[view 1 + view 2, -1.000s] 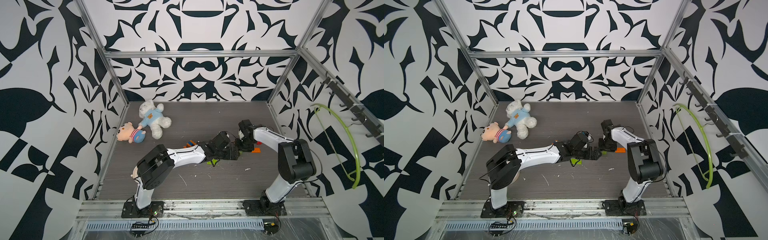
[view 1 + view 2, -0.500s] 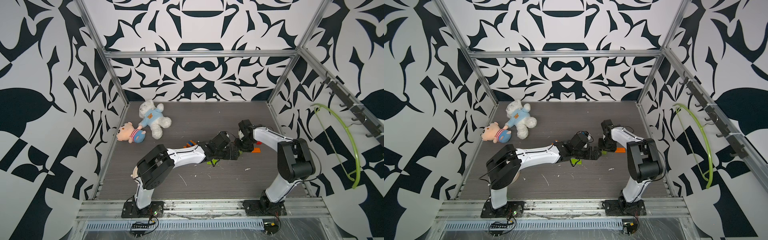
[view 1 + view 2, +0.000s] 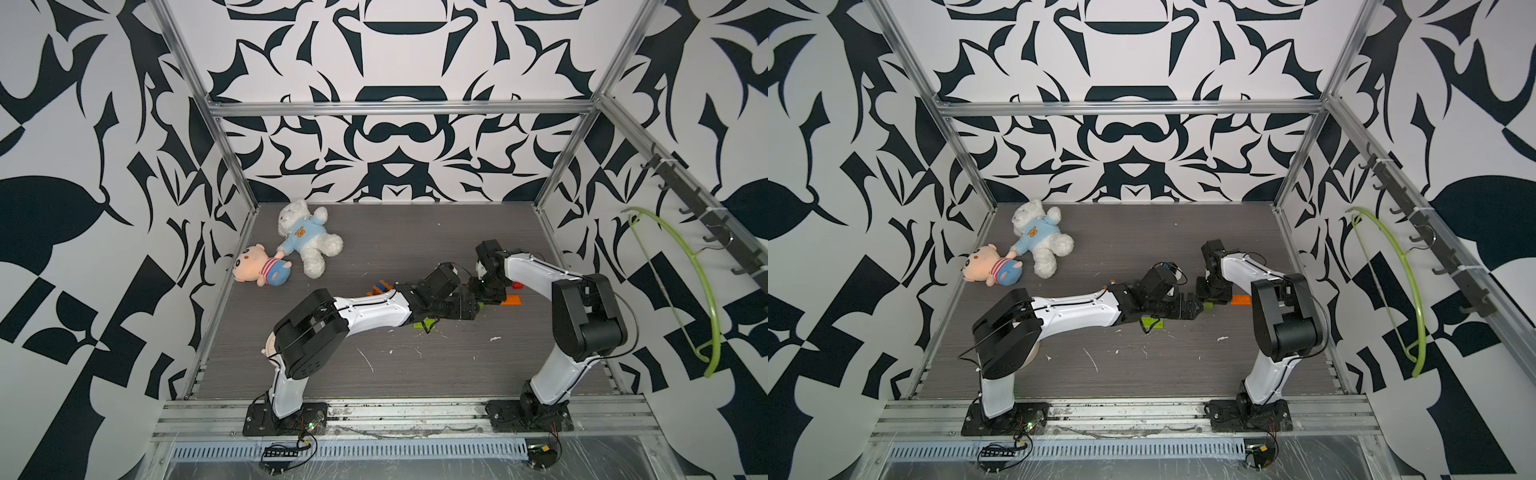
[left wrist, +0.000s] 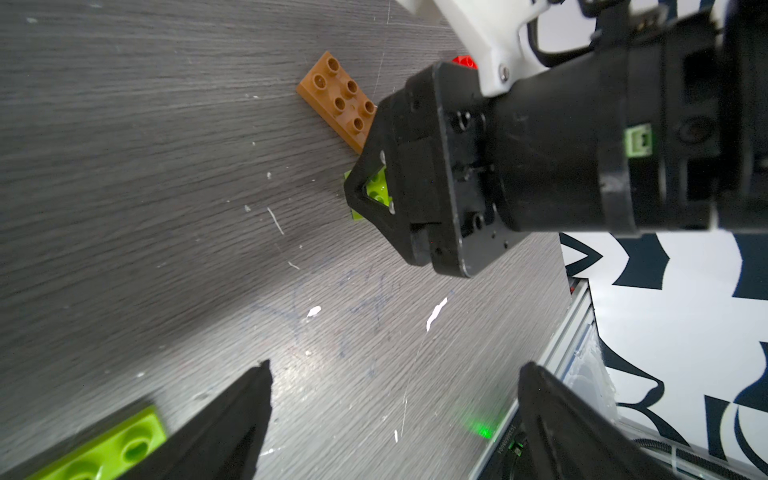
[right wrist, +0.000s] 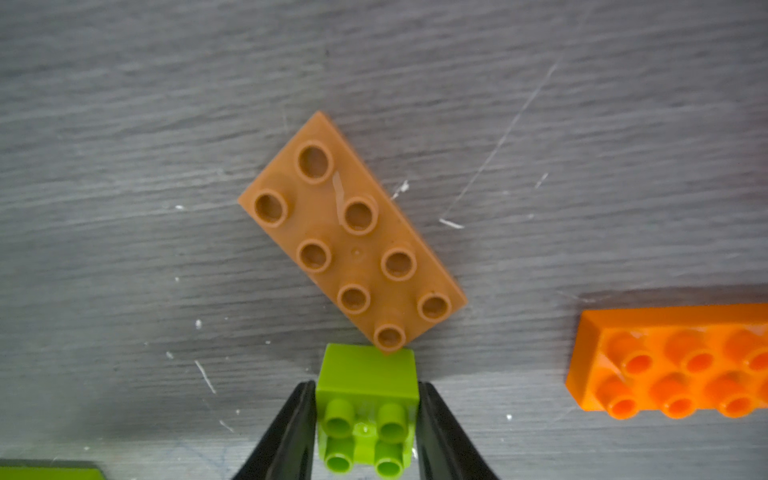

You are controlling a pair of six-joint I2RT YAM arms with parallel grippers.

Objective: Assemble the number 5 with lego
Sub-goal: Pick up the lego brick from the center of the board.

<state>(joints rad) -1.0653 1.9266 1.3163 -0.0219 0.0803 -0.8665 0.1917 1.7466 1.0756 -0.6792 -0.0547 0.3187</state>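
Firstly, a flat lime green plate point(image 4: 104, 449) lies just beside my left gripper point(image 4: 395, 374), whose jaws stand wide open and empty, seemingly ready to help. Next, my right gripper point(image 5: 365, 419) pinches a small lime green brick point(image 5: 368, 370) on both sides, against a brown plate's point(image 5: 351, 232) corner, probably lining them up for the five. An orange brick point(image 5: 673, 361) lies furthest right.
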